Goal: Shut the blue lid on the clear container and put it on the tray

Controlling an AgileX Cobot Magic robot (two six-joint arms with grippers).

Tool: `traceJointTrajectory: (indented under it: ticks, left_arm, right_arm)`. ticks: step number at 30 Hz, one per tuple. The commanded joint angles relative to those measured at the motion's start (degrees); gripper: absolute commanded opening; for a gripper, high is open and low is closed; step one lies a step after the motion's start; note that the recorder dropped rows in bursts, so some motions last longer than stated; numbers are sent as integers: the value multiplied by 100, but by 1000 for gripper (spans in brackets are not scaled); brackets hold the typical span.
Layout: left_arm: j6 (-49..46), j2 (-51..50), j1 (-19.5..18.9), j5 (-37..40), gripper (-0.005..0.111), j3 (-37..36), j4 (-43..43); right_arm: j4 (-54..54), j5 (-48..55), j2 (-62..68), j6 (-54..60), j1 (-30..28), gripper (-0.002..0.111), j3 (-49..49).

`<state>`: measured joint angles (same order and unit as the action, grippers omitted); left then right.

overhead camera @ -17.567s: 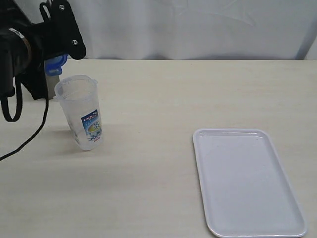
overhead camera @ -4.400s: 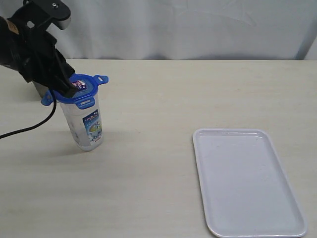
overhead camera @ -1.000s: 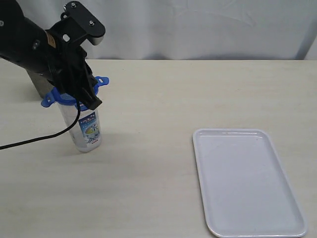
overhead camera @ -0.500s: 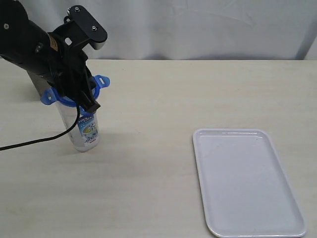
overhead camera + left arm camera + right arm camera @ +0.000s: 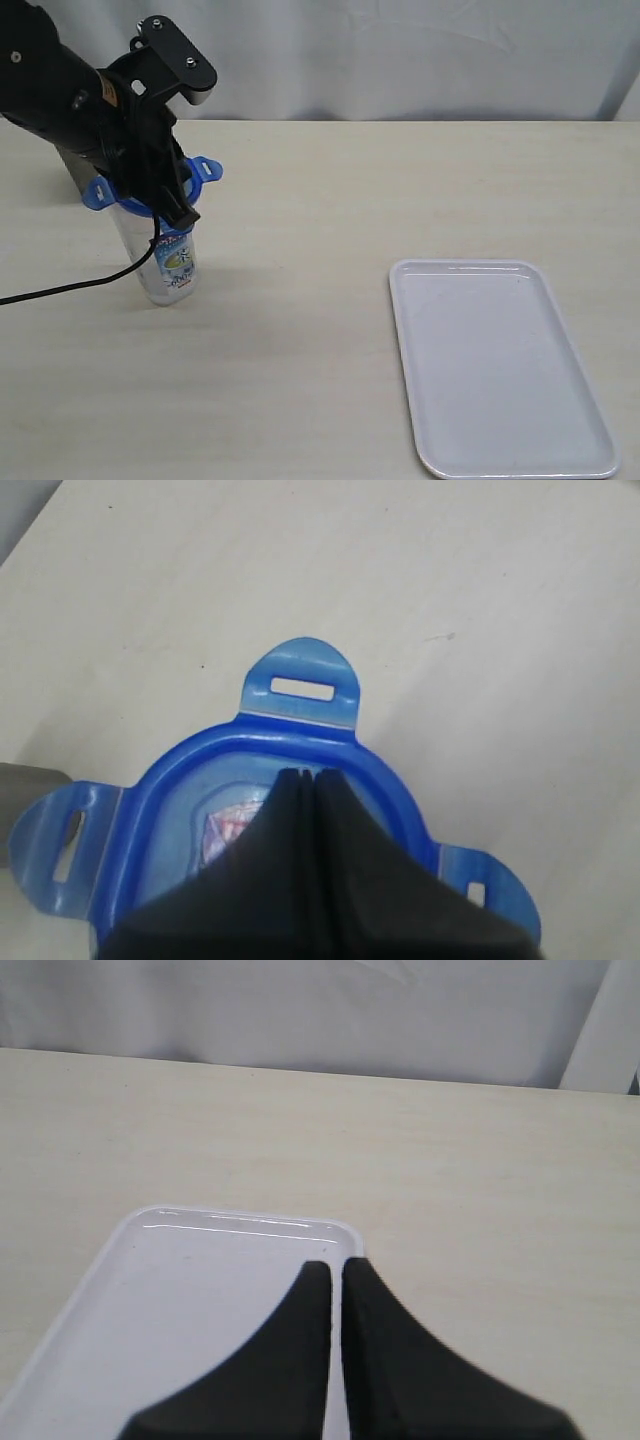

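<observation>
The clear container [image 5: 168, 262] stands at the table's left with its printed label facing the camera. The blue lid [image 5: 204, 170] sits on its mouth with the flaps sticking out sideways. My left gripper [image 5: 308, 776] is shut, and its joined fingertips rest on top of the blue lid [image 5: 300, 683], next to the small sticker. In the exterior view the left arm hides most of the lid. The white tray [image 5: 500, 370] lies bare at the right front. My right gripper [image 5: 335, 1263] hangs shut just short of the tray's front edge, holding nothing.
A grey object [image 5: 72, 168] stands just behind the container, partly hidden by the left arm. The arm's black cable [image 5: 60, 288] trails across the table on the left. A white curtain closes off the back.
The left arm has pushed down and a little to the left on the lid, and the container has shifted slightly left with it. The tray has not moved.
</observation>
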<state>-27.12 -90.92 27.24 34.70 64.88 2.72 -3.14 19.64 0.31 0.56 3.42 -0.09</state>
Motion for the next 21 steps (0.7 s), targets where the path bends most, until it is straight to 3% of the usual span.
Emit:
traceJointTrajectory:
  ticks: [1, 21]
  left_arm:
    - [46, 175, 14, -25, 0, -14, 72]
    - [107, 419, 1, -5, 0, -14, 15]
  right_arm:
    - [-12, -5, -31, 15, 8, 4, 9]
    - [-12, -5, -31, 15, 8, 4, 9]
